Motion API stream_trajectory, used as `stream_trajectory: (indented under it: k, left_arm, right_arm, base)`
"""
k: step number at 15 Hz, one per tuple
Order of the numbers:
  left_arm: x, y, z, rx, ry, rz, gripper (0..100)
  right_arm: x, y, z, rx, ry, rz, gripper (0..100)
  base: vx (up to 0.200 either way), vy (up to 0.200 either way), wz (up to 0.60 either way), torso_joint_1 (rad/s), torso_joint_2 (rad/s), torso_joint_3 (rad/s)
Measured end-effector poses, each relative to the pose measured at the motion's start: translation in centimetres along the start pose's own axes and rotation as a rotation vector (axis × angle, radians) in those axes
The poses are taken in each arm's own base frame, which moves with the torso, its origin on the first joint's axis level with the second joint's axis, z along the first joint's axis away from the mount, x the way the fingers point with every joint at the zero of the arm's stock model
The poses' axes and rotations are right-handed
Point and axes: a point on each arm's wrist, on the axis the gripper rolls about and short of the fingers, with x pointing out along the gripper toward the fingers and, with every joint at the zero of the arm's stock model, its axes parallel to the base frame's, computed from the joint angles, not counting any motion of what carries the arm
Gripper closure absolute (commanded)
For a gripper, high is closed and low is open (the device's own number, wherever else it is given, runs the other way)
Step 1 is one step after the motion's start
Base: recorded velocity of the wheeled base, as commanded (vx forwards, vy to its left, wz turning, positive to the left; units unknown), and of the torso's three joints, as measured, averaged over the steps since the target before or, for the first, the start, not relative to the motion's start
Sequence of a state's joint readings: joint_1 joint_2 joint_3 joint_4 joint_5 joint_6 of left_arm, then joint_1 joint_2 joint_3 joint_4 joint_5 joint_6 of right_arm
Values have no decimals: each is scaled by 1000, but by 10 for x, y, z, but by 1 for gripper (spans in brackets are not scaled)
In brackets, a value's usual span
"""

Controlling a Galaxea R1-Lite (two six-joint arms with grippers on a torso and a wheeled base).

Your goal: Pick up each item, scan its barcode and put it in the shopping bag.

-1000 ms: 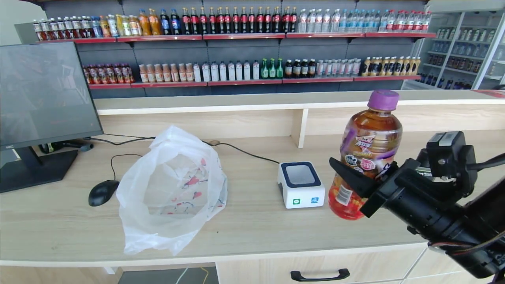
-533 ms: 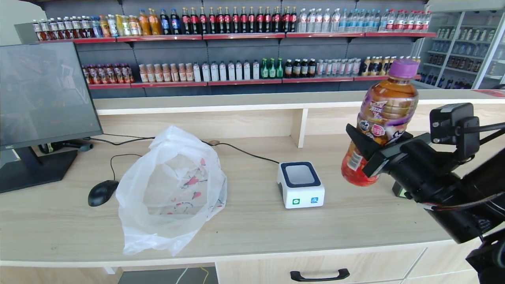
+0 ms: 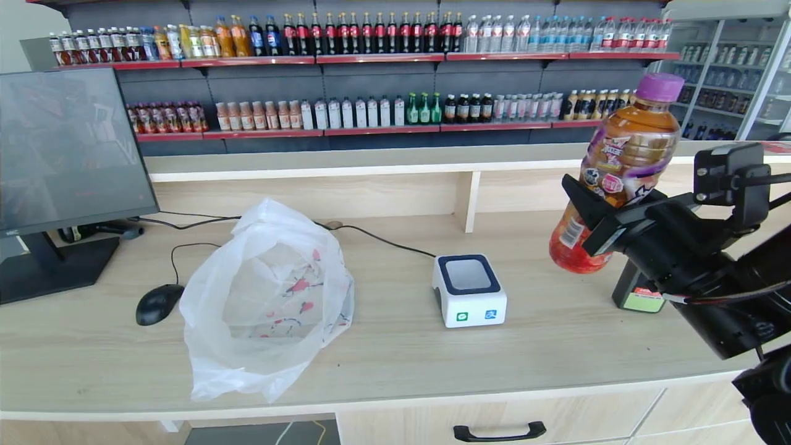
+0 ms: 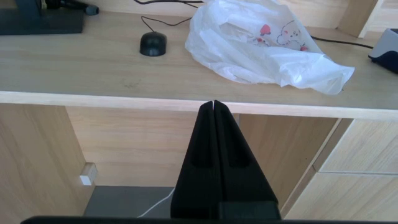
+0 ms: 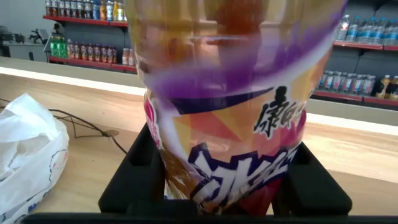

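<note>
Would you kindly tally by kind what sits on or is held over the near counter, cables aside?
Bottle, held in right gripper: 1
Shopping bag: 1
Scanner: 1
Mouse: 1
Monitor: 1
Dark green-labelled item: 1
Dark object by monitor stand: 1
Total: 7

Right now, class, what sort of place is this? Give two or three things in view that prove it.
Probably a convenience store checkout: shelves of bottled drinks line the back wall, and a barcode scanner and a shopping bag sit on the counter.
</note>
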State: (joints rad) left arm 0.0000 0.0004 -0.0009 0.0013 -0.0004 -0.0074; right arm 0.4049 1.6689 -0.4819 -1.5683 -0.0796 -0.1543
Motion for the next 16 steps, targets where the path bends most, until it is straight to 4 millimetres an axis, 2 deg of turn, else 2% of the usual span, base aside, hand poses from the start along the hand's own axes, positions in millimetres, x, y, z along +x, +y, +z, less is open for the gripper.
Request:
stream_trajectory:
  k: [7,10,15,16]
  left_arm:
    - [0,0,0,1,0,0,100]
    - [0,0,0,2,0,0,100]
    - [0,0,0,0,0,0,100]
    - [0,0,0,0,0,0,100]
  right_arm:
    - [8,-3,-1,9,-12,-15,100]
    - [8,-4,-2,8,-9,-17,100]
    - [-4,0,-11,27,51,3,100]
    - [-4,0,-11,32,48,1,100]
  base:
    - [0,200,0,8,4,1]
    - [0,0,0,0,0,0]
    - [0,0,0,0,0,0]
    - [200,0,0,-2,2,7]
